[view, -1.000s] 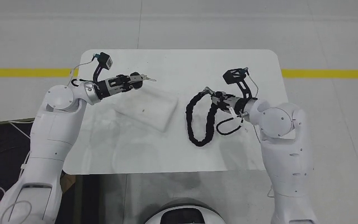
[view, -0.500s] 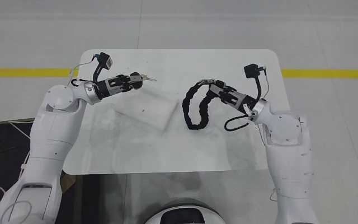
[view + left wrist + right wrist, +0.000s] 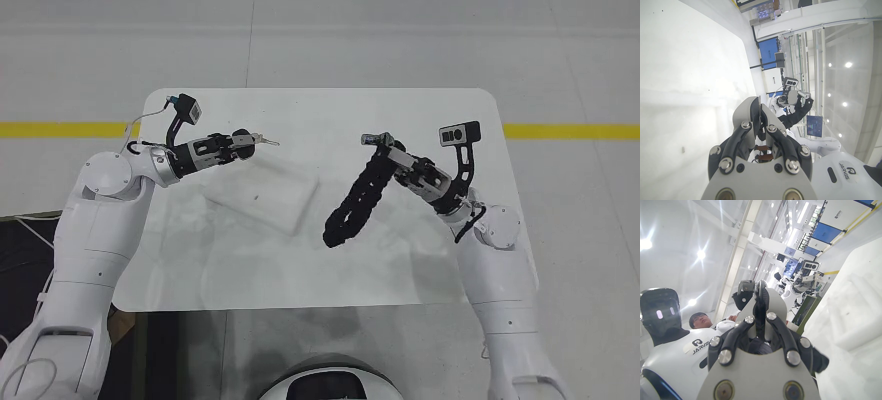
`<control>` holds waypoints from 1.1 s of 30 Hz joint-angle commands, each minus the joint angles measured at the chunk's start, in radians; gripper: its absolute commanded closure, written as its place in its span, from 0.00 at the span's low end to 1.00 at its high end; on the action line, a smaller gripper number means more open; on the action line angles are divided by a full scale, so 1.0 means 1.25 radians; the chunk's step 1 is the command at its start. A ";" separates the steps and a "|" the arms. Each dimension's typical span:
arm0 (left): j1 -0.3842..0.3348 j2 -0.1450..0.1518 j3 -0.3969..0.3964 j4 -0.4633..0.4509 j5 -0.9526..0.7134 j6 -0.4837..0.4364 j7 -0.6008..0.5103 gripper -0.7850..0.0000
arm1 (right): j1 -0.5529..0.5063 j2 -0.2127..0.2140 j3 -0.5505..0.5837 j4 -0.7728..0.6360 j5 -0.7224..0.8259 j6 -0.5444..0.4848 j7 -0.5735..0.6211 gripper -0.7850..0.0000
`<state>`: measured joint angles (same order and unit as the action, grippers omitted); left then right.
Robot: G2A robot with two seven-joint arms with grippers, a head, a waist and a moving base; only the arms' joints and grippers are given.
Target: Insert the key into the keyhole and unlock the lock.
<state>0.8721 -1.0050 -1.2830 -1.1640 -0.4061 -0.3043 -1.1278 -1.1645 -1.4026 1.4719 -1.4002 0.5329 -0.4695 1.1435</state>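
above table [image 3: 320, 110], left fingers [image 3: 743, 113] pinch key [image 3: 759, 103], right fingers [image 3: 777, 306] clamp lock [image 3: 358, 195].

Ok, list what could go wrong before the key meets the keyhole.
The left gripper pinches the key only at its tips; a skewed push could twist it loose.
The lock hangs loose below the right gripper; swinging may shift its keyhole end.
Both are held in the air, so nothing steadies alignment.
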 commanded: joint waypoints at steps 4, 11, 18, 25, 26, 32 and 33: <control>0.082 -0.003 -0.025 -0.087 -0.111 0.053 0.052 1.00 | -0.098 0.002 -0.007 -0.094 -0.009 0.010 -0.063 1.00; 0.175 -0.018 -0.026 -0.281 -0.202 0.108 0.149 1.00 | -0.113 0.000 -0.068 -0.128 -0.097 -0.018 -0.129 1.00; 0.203 -0.027 0.005 -0.331 -0.187 0.144 0.145 1.00 | -0.108 0.001 -0.080 -0.124 -0.117 -0.024 -0.137 1.00; 0.259 -0.028 -0.019 -0.402 -0.147 0.102 0.215 1.00 | -0.154 0.007 -0.070 -0.168 -0.237 -0.053 -0.202 1.00; 0.268 -0.028 -0.024 -0.416 -0.123 0.087 0.230 1.00 | -0.159 0.006 -0.073 -0.172 -0.235 -0.055 -0.226 1.00; 0.296 -0.028 -0.040 -0.470 -0.004 0.065 0.277 1.00 | -0.157 0.010 -0.079 -0.186 -0.269 -0.058 -0.265 1.00; 0.298 -0.029 -0.040 -0.473 0.005 0.072 0.278 1.00 | -0.156 0.010 -0.081 -0.186 -0.270 -0.058 -0.266 1.00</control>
<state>1.2423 -1.0407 -1.3336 -1.7508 -0.4160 -0.2246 -0.7785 -1.3600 -1.3906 1.3732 -1.6328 0.1962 -0.5424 0.8127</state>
